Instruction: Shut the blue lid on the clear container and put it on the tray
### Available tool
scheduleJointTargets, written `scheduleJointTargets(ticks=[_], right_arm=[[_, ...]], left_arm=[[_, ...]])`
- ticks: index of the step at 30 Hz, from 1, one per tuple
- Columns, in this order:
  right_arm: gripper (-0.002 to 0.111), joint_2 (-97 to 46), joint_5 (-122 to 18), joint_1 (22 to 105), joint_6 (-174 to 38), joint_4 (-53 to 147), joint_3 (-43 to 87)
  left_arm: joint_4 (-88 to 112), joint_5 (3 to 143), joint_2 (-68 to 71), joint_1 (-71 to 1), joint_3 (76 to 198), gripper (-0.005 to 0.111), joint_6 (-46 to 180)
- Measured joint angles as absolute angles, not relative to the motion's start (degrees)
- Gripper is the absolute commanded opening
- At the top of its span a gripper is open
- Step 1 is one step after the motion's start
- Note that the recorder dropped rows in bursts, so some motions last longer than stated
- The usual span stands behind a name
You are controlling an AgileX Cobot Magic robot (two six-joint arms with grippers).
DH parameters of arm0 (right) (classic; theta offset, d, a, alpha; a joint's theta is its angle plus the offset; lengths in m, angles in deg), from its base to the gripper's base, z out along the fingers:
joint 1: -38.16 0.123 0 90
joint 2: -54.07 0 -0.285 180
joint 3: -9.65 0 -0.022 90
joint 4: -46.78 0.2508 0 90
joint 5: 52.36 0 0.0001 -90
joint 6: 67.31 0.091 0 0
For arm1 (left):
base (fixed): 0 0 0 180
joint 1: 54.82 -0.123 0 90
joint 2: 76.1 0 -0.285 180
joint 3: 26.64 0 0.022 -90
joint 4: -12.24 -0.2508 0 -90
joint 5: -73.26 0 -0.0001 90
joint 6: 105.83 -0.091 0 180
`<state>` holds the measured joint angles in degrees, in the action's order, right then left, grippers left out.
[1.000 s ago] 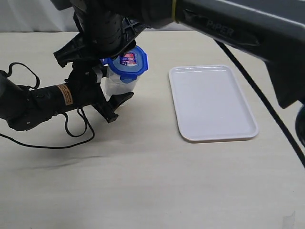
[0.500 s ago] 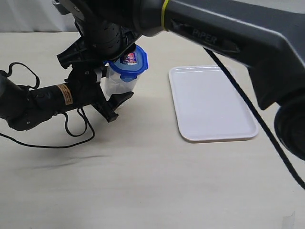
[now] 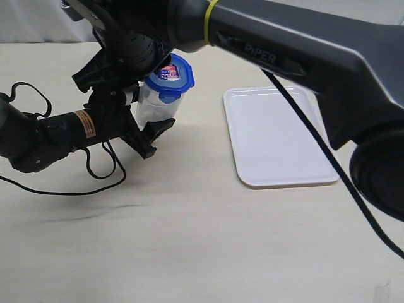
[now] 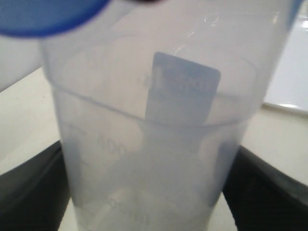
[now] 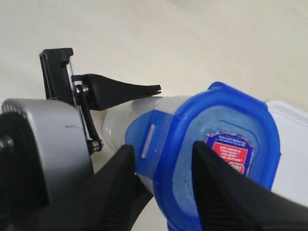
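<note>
At the left of the exterior view the left tool (image 3: 150,120) is clenched on the clear container (image 3: 153,106). Its wrist camera shows a dark finger (image 4: 29,192) against each side of the translucent wall. The container is over the desk (image 3: 189,240) and tilted, its mouth leaning toward the tray side; whether its base touches the desk I cannot tell. The blue lid (image 3: 169,77) sits on that mouth, sticker up, apparently seated all round. One side flap (image 5: 149,139) shows in the right wrist view, but whether it has snapped home is not clear. The right arm reaches across the middle from the right. Its tool (image 5: 162,147) is closing, with the lid between its fingers; whether the tips touch the lid is hard to say. Well apart to the right, the tray (image 3: 322,170) lies flat on the desk. I judge the closing step to be in hand, with the placing not yet begun. The next move likely calls for the left tool to keep the container steady while the right one presses each flap down against the rim. The tilt could let the lid slide or the container twist in the grip. Only then would the closed container go across to the tray and be set down upright.
</note>
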<state>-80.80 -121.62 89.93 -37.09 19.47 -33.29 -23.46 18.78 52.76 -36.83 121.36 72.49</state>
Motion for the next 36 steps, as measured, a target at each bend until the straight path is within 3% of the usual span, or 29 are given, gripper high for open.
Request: scheduleJointTargets(ticks=[5, 13, 36], right_arm=[[0.031, -81.14, -121.62, 90.14, -38.35, 19.03, -33.42], [0.013, -81.14, -121.62, 90.27, -39.89, 18.71, -33.42], [0.014, -82.82, -120.64, 90.94, -44.72, 15.61, -33.87]], left_arm=[[-23.67, 18.78, 52.76, -36.83, 121.36, 0.0, 72.62], [-24.41, 18.89, 52.76, -36.83, 121.7, 0.0, 72.75], [-24.71, 18.79, 52.76, -37.36, 121.82, 0.0, 73.61]])
